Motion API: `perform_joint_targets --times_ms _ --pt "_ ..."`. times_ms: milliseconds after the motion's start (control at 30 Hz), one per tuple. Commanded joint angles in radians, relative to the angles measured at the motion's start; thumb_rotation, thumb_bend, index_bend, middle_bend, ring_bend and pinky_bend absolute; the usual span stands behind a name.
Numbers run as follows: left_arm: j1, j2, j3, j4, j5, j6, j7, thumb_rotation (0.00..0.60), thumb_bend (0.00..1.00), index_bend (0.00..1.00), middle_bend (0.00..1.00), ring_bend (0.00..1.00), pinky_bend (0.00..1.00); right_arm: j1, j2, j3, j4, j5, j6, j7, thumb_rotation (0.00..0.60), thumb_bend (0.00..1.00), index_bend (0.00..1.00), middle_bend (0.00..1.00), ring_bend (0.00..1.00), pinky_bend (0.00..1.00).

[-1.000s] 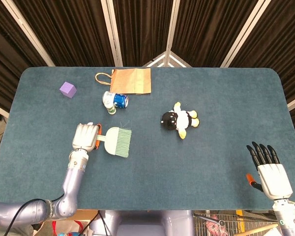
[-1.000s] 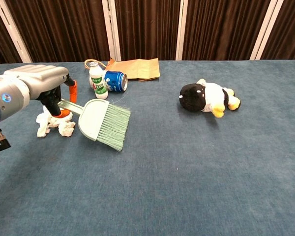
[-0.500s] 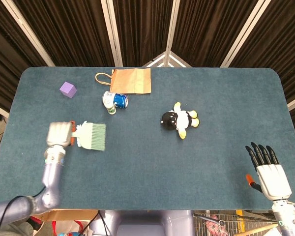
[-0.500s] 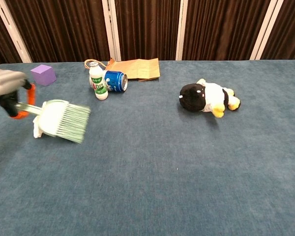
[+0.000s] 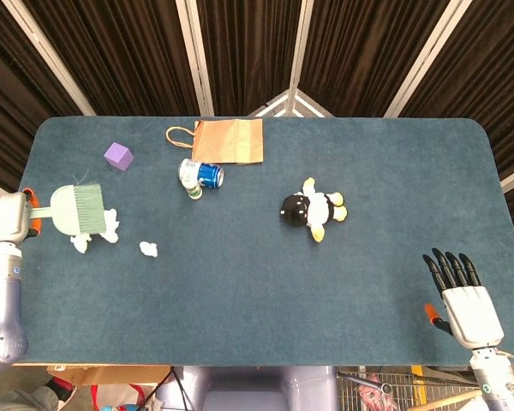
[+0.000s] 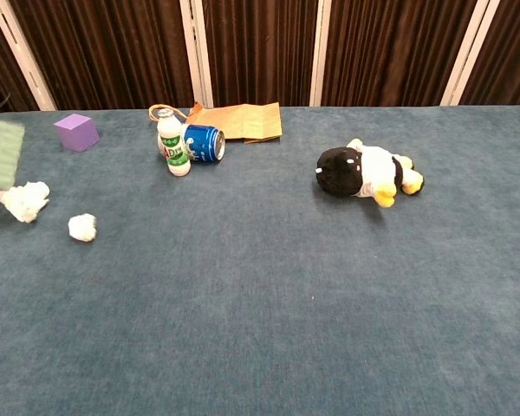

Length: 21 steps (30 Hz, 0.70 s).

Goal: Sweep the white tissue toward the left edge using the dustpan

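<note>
My left hand is at the table's left edge and grips the handle of the pale green dustpan brush; the chest view shows only a blurred green corner of the brush. White tissue lies in pieces: a larger wad just under the bristles, a scrap beside it, and a small ball left behind further right. My right hand hangs at the front right corner, fingers spread, holding nothing.
A purple cube sits at the back left. A brown paper bag, a blue can and a small white bottle cluster at the back centre. A black and white plush toy lies mid-table.
My left hand swept the dustpan brush leftward across the table to the left edge. The tissue went with it and split, leaving one small ball behind. The right hand barely moved.
</note>
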Motion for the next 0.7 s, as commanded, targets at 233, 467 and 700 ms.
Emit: perform_joint_targets --times_ms 233,467,700 --pt "-0.049 -0.065 0.013 -0.148 0.091 -0.002 0.015 0.600 0.71 0.79 1.00 1.00 1.00 0.006 -0.002 0.002 0.004 0.002 -0.007 0.005 0.600 0.32 0.00 0.00 0.00 0.00" --pt "-0.081 -0.219 0.092 -0.149 0.103 0.015 0.124 0.600 0.71 0.79 1.00 1.00 1.00 0.003 0.002 0.000 0.004 0.005 -0.008 0.011 0.600 0.32 0.00 0.00 0.00 0.00" --pt "-0.082 -0.302 0.130 -0.080 0.086 0.031 0.169 0.600 0.71 0.79 1.00 1.00 1.00 0.000 0.008 0.000 -0.003 0.010 -0.005 0.012 0.600 0.32 0.00 0.00 0.00 0.00"
